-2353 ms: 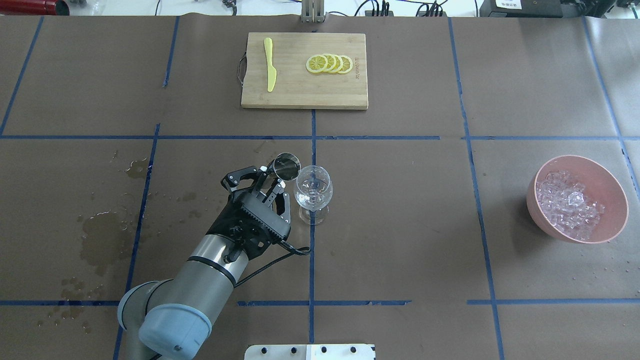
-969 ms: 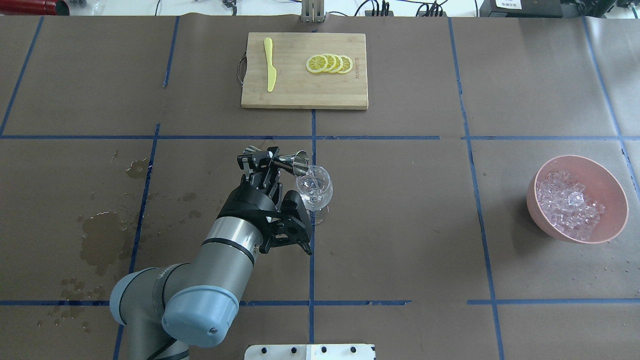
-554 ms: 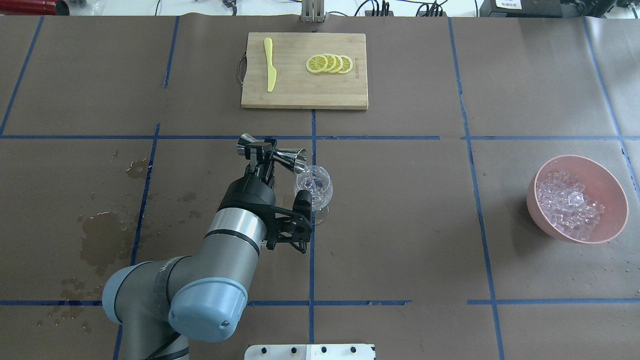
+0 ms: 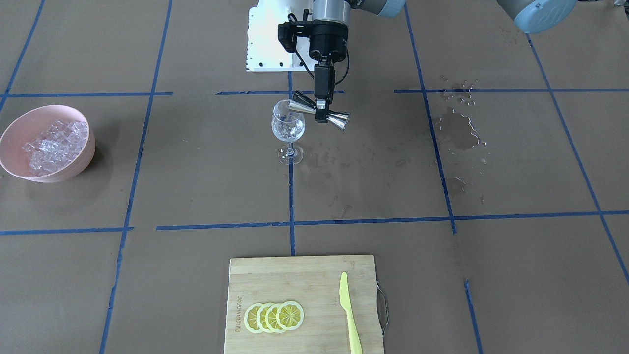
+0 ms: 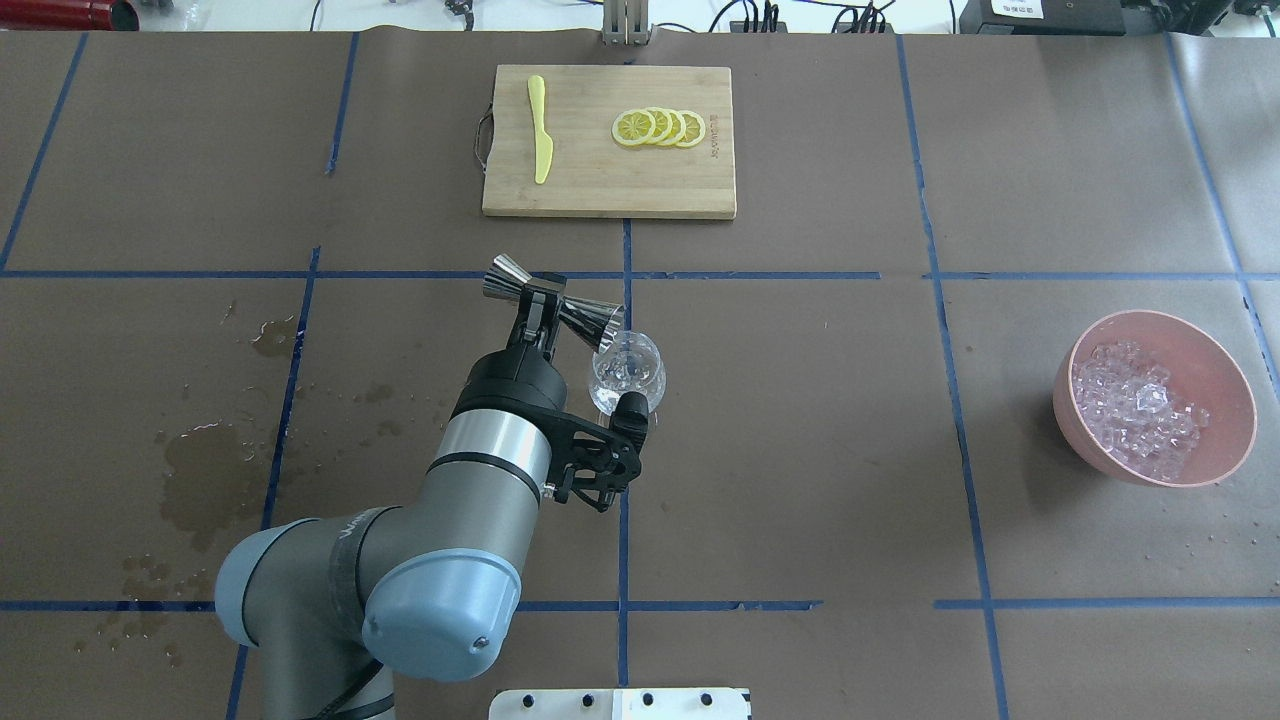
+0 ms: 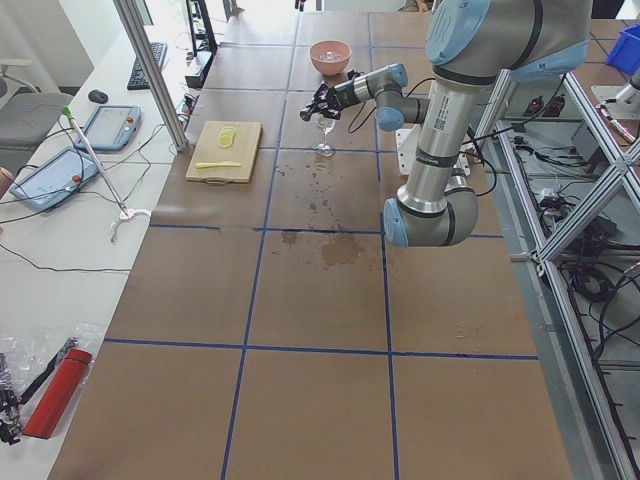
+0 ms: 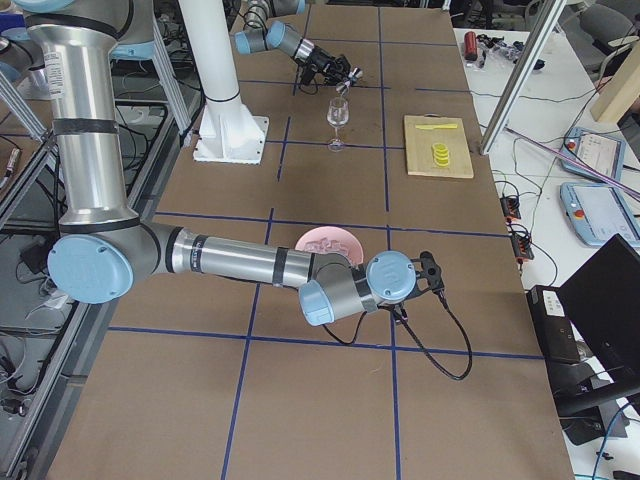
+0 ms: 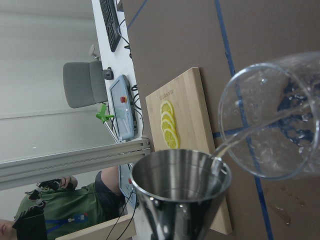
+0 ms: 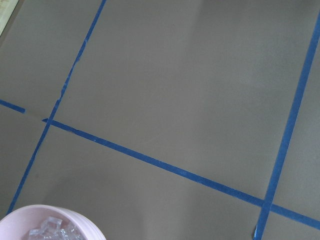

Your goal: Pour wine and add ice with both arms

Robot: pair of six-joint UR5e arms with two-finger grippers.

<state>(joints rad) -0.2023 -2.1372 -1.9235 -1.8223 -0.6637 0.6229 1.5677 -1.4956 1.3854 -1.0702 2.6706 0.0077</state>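
Note:
My left gripper is shut on a steel double-ended jigger and holds it tilted, its mouth at the rim of the clear wine glass. In the left wrist view a thin clear stream runs from the jigger into the glass. The front-facing view shows the gripper just above the upright glass. The ice fills a pink bowl at the right. My right gripper hovers near the bowl; I cannot tell whether it is open or shut.
A wooden cutting board at the back middle holds lemon slices and a yellow knife. Wet patches lie on the brown cover at the left. A white pedestal base sits at the near edge.
My left gripper has turned the jigger from upright beside the glass to tilted over its rim and shifted slightly away. Liquid now runs into the glass. The bowl and board have not moved.

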